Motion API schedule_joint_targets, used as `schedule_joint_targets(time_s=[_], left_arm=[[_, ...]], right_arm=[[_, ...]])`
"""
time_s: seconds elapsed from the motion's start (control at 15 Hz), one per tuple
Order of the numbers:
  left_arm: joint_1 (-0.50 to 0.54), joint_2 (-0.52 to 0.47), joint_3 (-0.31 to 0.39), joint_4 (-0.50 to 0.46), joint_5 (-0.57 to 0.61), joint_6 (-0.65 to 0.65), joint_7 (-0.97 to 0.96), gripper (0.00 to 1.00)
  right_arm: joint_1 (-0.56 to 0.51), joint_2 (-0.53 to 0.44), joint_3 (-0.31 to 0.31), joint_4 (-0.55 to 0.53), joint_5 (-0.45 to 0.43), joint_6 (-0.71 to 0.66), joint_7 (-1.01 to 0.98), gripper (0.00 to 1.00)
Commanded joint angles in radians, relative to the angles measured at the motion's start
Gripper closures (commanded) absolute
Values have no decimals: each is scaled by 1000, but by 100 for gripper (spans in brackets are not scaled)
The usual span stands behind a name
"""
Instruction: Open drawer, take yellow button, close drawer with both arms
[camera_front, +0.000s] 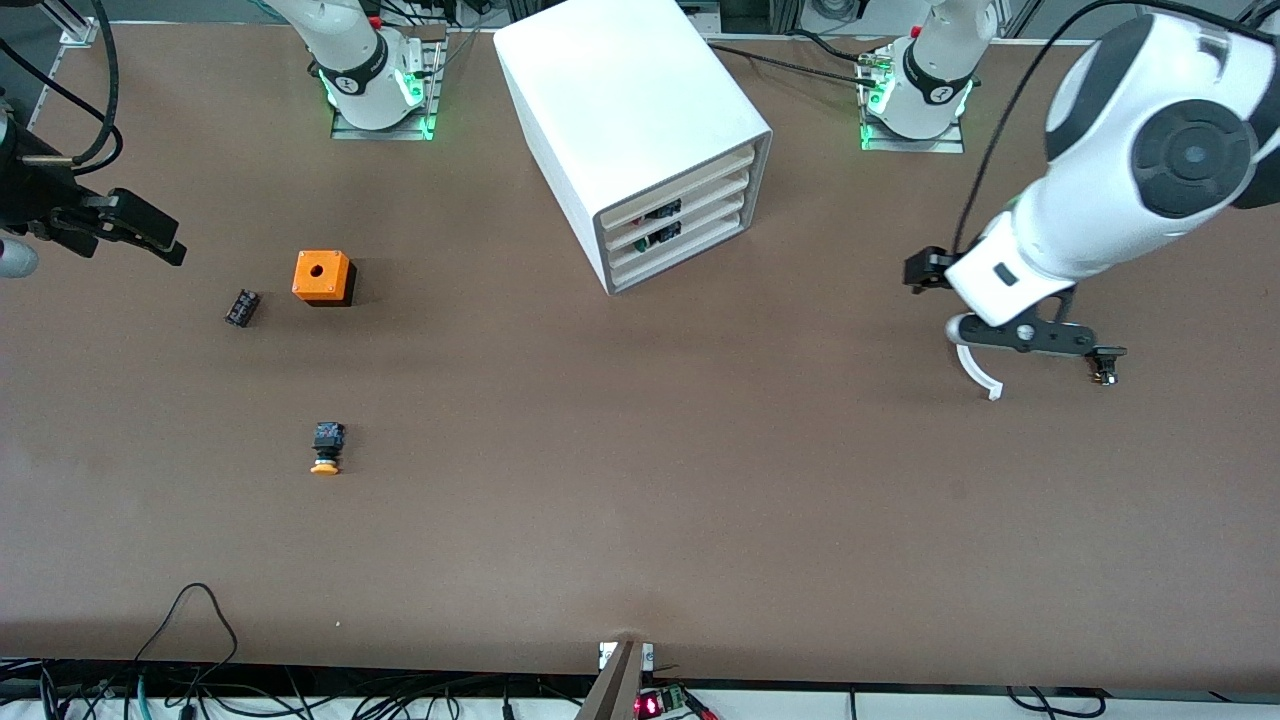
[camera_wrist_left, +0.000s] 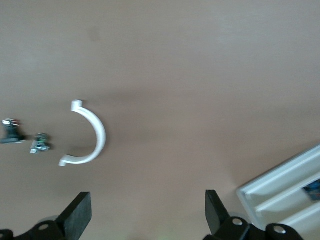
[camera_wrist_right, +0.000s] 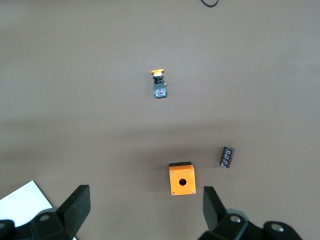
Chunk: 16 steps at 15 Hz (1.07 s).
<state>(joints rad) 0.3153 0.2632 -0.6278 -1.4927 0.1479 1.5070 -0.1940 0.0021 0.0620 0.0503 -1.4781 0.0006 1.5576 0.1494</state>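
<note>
Nearest the camera, the button (camera_front: 327, 449) already lies on the table (camera_front: 640, 480), the drawer (camera_front: 680, 181) looks closed, and both the left tool (camera_wrist_left: 145, 212) and right tool (camera_wrist_right: 142, 207) hang open and empty.

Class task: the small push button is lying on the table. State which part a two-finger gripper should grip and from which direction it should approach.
Grip the black blocky body of the button, coming straight down from above. It lies on its side, its cap pointing toward the front camera, so the body's flat sides face the fingers; the rounded cap would likely slip.
</note>
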Motion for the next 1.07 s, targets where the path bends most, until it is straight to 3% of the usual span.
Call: schedule_joint_targets(time_s=[0.0,0.13,0.33,0.47,0.73,1.0], left_arm=[[-152,-103,279,-55,-98,1,192,0],[-249,-172,449,-136,-140,74,273,0],[-298,-292,569,-309,-169,220,346,0],[-331,-320,591,-324,-211,228,320,0],[-363,-317,594,-302,-166,197,228,0],[-354,-223,588,-157,-146,84,232,0]], right_arm=[[7,7,-6,18,-5,-16,-13,0],[13,6,0,21,-4,-10,-5,0],[12,6,-1,21,-4,-5,-13,0],[12,6,-1,19,-5,-5,-13,0],[12,7,-1,18,-5,-4,-13,0],[12,7,-1,16,-5,-4,-13,0]])
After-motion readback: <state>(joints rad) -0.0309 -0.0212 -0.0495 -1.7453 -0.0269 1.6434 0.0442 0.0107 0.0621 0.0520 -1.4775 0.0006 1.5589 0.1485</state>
